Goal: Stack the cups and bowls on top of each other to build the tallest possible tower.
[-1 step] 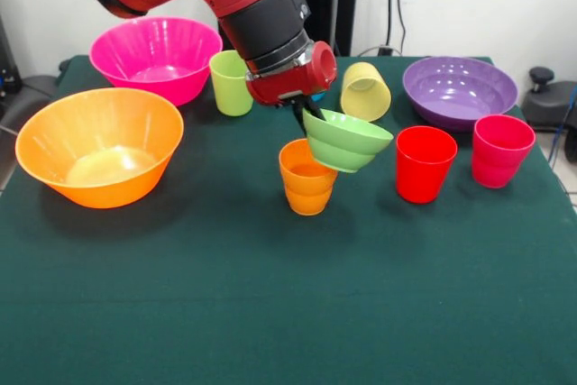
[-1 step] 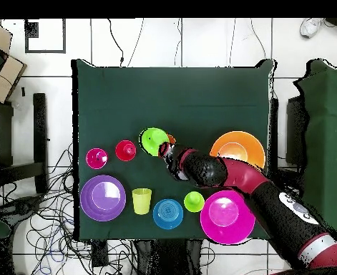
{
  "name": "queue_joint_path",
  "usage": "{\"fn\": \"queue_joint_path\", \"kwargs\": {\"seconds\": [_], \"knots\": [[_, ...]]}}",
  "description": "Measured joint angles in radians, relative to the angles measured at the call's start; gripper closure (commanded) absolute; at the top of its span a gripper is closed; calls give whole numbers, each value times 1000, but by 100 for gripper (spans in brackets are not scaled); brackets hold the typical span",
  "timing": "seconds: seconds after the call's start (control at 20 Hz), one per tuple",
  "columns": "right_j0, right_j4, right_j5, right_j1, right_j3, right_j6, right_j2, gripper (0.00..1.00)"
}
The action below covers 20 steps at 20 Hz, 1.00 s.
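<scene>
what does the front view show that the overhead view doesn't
Only the front view shows the tool gripping the rim of the tilted small light green bowl, held just above and beside the orange ribbed cup, and the pale yellow cup tipped.

Only the overhead view shows the small blue bowl whole; in front the arm hides nearly all of it.

Both show the large orange bowl, large pink bowl, purple bowl and red cup.

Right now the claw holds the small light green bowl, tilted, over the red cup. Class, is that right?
Not quite. The claw holds the small light green bowl, tilted, over the orange ribbed cup, not the red cup beside it. The front view shows this.
</scene>
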Motion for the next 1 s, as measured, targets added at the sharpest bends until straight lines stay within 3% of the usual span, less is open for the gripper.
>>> {"fn": "queue_joint_path", "kwargs": {"seconds": [1.0], "knots": [[-30, 1, 2, -28, 1, 0, 40, 100]]}}
